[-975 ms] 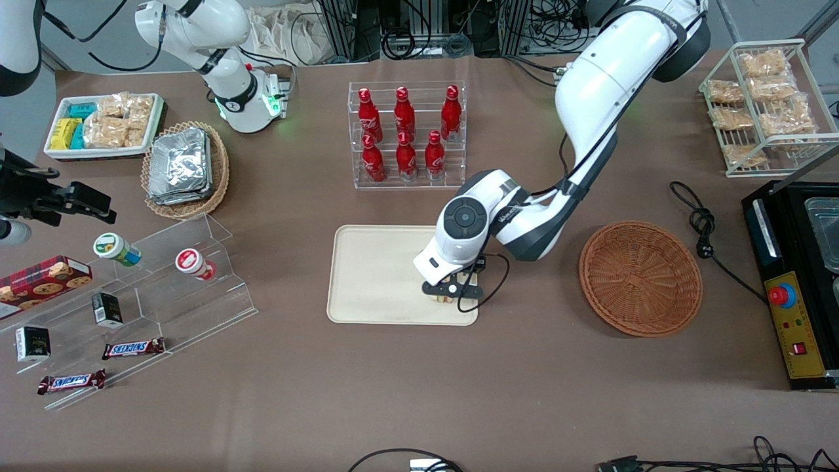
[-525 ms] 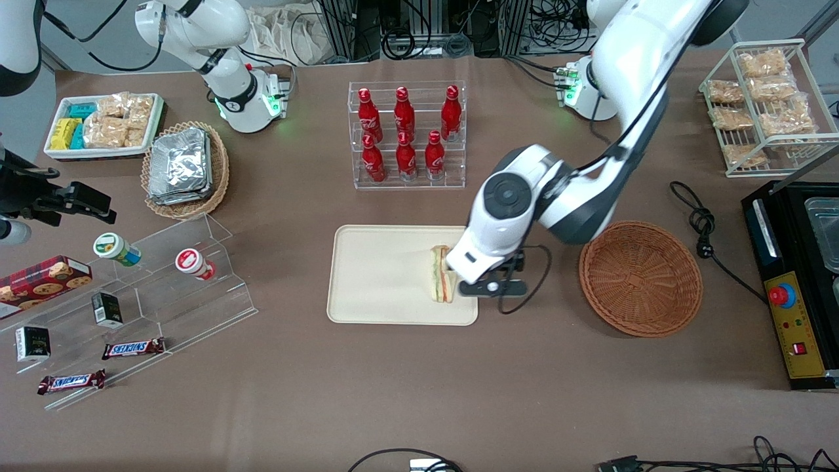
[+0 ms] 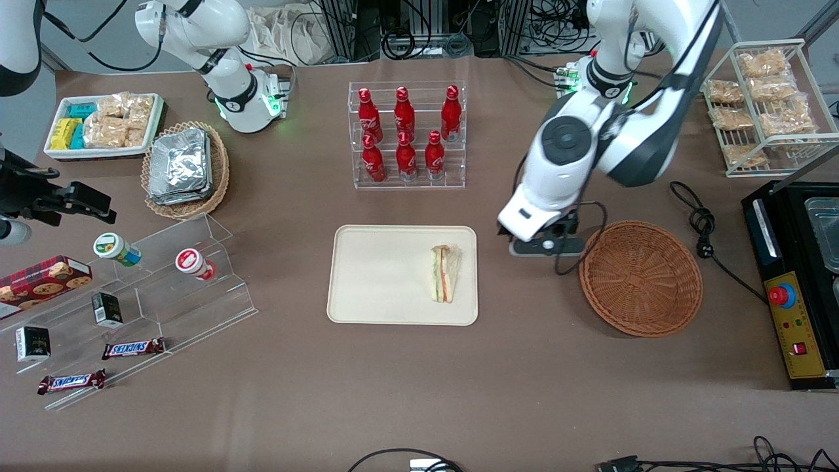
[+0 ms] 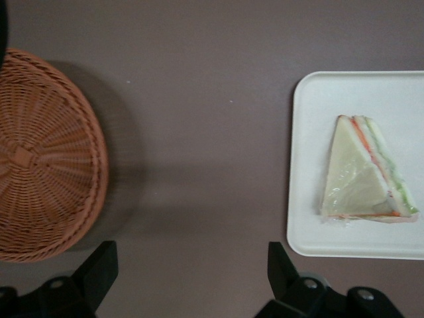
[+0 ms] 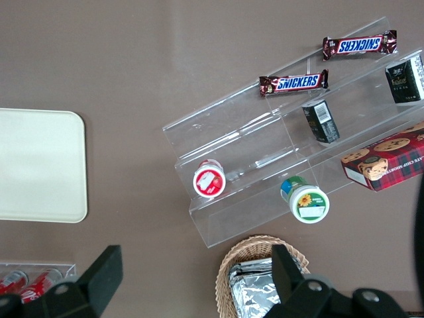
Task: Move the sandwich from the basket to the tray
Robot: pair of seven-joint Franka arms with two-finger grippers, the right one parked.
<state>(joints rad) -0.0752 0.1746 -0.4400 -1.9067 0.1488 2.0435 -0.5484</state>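
The triangular sandwich (image 3: pixel 445 273) (image 4: pixel 366 173) lies flat on the cream tray (image 3: pixel 380 275) (image 4: pixel 311 132), at the tray's end nearest the basket. The reddish-brown wicker basket (image 3: pixel 640 278) (image 4: pixel 41 156) stands with nothing in it. My left gripper (image 3: pixel 545 246) (image 4: pixel 192 271) hangs open above bare tablecloth between the tray and the basket, holding nothing.
A clear rack of red bottles (image 3: pixel 406 134) stands farther from the front camera than the tray. A black cable (image 3: pixel 704 229) and a black machine (image 3: pixel 796 282) lie toward the working arm's end. Clear stepped shelves with snacks (image 3: pixel 131 308) sit toward the parked arm's end.
The gripper opened and let the sandwich go on the tray, then rose and drew back toward the basket. The sandwich stays where it was set.
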